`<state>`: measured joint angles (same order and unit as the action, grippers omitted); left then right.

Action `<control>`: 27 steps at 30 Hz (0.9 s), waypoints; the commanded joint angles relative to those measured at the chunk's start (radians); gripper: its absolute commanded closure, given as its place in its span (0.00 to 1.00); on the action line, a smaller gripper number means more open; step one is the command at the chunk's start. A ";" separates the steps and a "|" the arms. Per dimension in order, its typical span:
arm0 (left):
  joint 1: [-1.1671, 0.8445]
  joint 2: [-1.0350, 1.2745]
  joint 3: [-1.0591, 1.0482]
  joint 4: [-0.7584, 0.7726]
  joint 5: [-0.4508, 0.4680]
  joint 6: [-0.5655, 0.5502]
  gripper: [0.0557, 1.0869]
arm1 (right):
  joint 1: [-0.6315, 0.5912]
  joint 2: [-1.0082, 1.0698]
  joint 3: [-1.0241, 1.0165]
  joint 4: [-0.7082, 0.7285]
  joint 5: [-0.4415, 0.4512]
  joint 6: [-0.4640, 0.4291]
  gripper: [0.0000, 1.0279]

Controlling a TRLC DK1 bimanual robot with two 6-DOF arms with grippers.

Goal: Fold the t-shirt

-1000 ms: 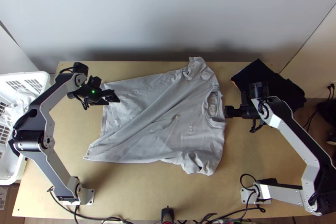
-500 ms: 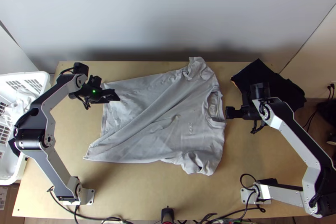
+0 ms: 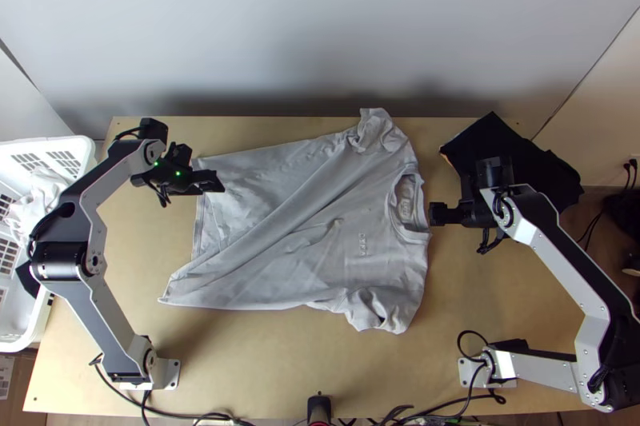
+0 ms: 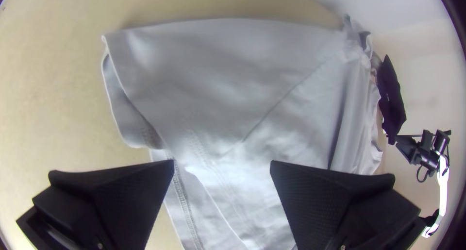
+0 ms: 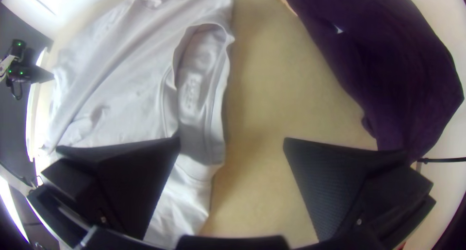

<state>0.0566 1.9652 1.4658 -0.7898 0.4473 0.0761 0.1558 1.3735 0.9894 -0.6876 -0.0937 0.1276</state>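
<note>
Creases (image 3: 268, 228) across the t-shirt (image 3: 332, 254), spread on the table (image 3: 280, 362), may get folded in if left end effector (image 4: 222, 163) and right end effector (image 5: 232, 141), both wide open, empty, catch only one layer

you seem to be in a robotics lab or workshop, though the shadowed edges leave room for doubt: your left arm (image 3: 112, 334) and right arm (image 3: 594, 330) stand mounted at a plain wooden table (image 3: 280, 362), cables (image 3: 478, 400) trailing by its near edge.
</note>
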 commanded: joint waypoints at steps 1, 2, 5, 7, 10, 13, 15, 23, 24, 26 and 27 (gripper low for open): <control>-0.006 0.017 0.021 0.017 -0.009 -0.004 0.07 | -0.002 -0.001 -0.003 0.000 0.002 -0.002 0.04; -0.008 0.018 0.021 0.021 -0.007 -0.004 0.07 | -0.002 -0.001 -0.005 0.000 0.002 -0.003 0.04; -0.006 0.021 0.021 0.035 -0.002 -0.007 0.07 | -0.002 -0.001 -0.009 0.000 0.002 0.000 0.04; -0.006 0.024 0.021 0.043 0.011 -0.009 0.07 | -0.001 -0.001 -0.011 0.000 0.002 0.001 0.04; -0.006 0.029 0.024 0.054 0.022 -0.015 0.17 | 0.002 -0.001 -0.011 0.000 0.002 0.004 0.04; -0.003 0.040 0.021 0.089 0.041 -0.041 0.54 | 0.002 -0.001 -0.008 0.000 0.000 0.004 0.04; 0.003 0.052 0.021 0.115 0.042 -0.075 0.87 | 0.002 -0.001 -0.005 0.000 0.002 0.004 0.04; 0.008 0.031 0.119 0.026 0.094 -0.058 0.97 | -0.006 -0.007 -0.009 0.000 0.002 -0.002 0.04; 0.015 0.046 0.163 -0.025 0.108 -0.052 0.97 | -0.006 -0.007 -0.011 0.000 0.002 -0.003 0.04; 0.029 0.090 0.268 -0.167 0.123 -0.009 0.97 | -0.006 -0.008 -0.011 0.000 0.002 -0.002 0.04; 0.038 0.106 0.306 -0.220 0.125 0.014 0.97 | -0.006 -0.008 -0.009 0.000 0.002 0.000 0.04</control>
<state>0.0639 2.0106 1.5810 -0.7788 0.5301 0.0250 0.1535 1.3685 0.9825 -0.6876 -0.0902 0.1284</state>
